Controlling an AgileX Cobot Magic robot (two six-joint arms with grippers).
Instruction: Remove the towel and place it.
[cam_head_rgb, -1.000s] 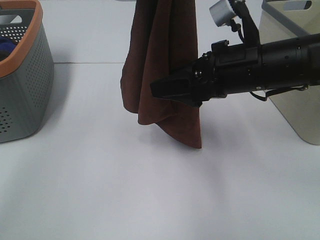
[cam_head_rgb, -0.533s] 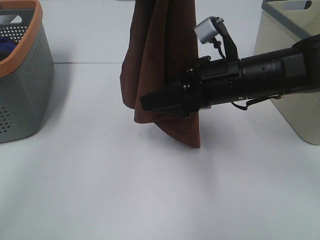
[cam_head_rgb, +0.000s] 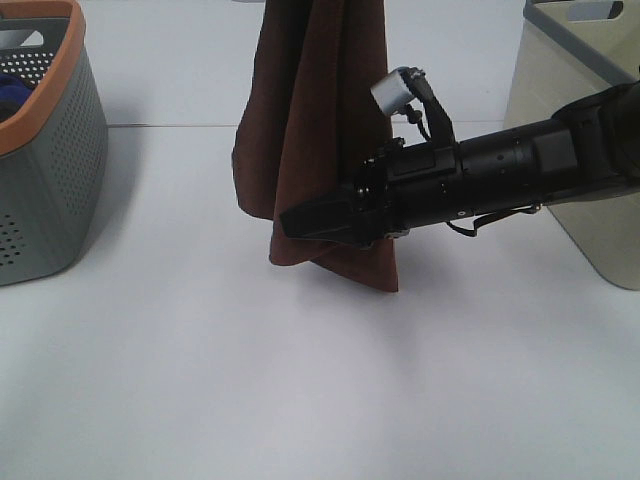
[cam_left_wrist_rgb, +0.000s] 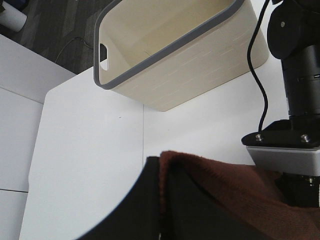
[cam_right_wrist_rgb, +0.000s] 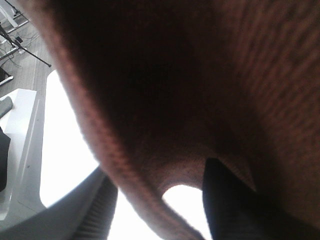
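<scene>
- Fingers (cam_left_wrist_rgb: 131, 212) of the left gripper (cam_left_wrist_rgb: 161, 205) are clenched on the upper edge of the dark reddish-brown soft cloth towel (cam_head_rgb: 305, 120). In the left wrist view the cloth bunches out from between the black pads.
- Fingers (cam_right_wrist_rgb: 227, 205) of the right gripper (cam_head_rgb: 303, 221) are released and stand apart. In the right wrist view, white table surface shows through the gap between them, and the towel hem crosses just above that gap.
- Towel location, exterior high view: it hangs in the air from 12 o'clock down to the centre in long vertical folds. Its lowest corner is near the white flat table (cam_head_rgb: 300, 390); whether it touches cannot be told.
- Obstruction: the black tubular right arm (cam_head_rgb: 500, 180) enters from 3 o'clock and lies roughly level. It crosses in front of the lower part of the towel and hides that part from the high camera.
- The small silver-grey cylindrical unit (cam_head_rgb: 395, 90) sits on the upper side of the right arm, overlapping the towel's 3 o'clock edge.
- The grey perforated plastic basket (cam_head_rgb: 60, 170) with an orange rim stands at 9 o'clock, well apart from the towel. A blue item (cam_head_rgb: 12, 97) lies inside it.
- The beige rectangular plastic bin (cam_head_rgb: 560, 60) with a grey rim stands at 2 o'clock, partly behind the right arm.
- The thin dark seam (cam_head_rgb: 170, 125) runs across the table from the basket to behind the towel.
</scene>
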